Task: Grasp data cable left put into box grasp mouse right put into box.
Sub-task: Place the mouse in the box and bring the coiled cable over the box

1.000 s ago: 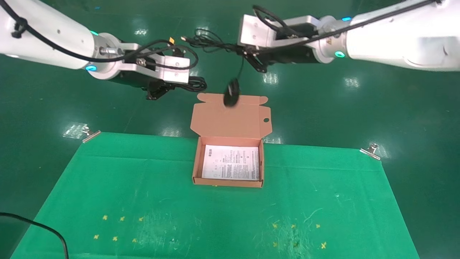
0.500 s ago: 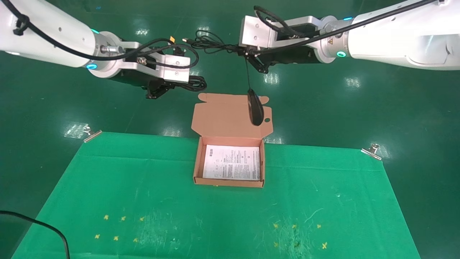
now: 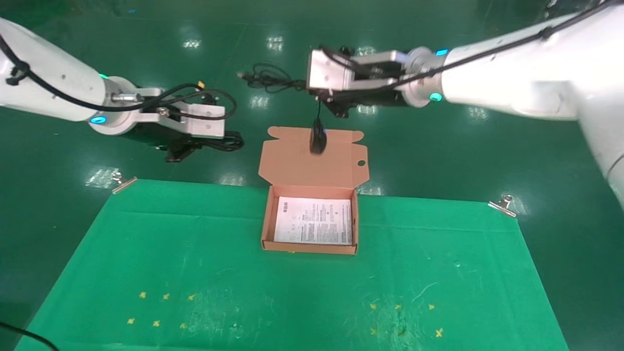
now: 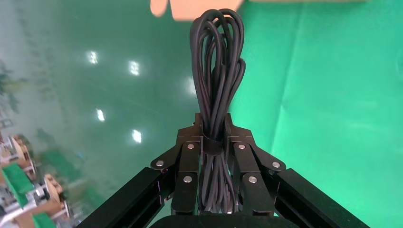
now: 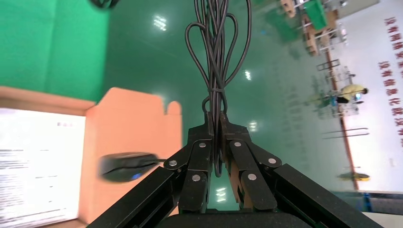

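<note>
My left gripper (image 3: 200, 145) is shut on the data cable (image 3: 228, 143), a thick black coiled bundle, and holds it in the air left of the box lid. In the left wrist view the bundle (image 4: 216, 61) sticks out past the closed fingers (image 4: 187, 161). My right gripper (image 3: 324, 97) is shut on the mouse's thin cord (image 5: 216, 57) above and behind the box. The black mouse (image 3: 318, 139) hangs by the cord in front of the open lid (image 3: 312, 165); it also shows in the right wrist view (image 5: 126, 166). The orange-pink box (image 3: 265, 224) lies open with a printed white sheet (image 3: 314, 220) in its bottom.
A green cloth (image 3: 195, 273) covers the table, held by metal clips at the far corners (image 3: 122, 181) (image 3: 502, 204). Small yellow marks (image 3: 161, 307) dot the near part. A black cable (image 3: 24, 336) crosses the near left corner. Shiny green floor lies beyond.
Both arms have shifted left and lower in the view. The hanging mouse has swung from the lid's right side back to its middle. Both grips are unchanged.
</note>
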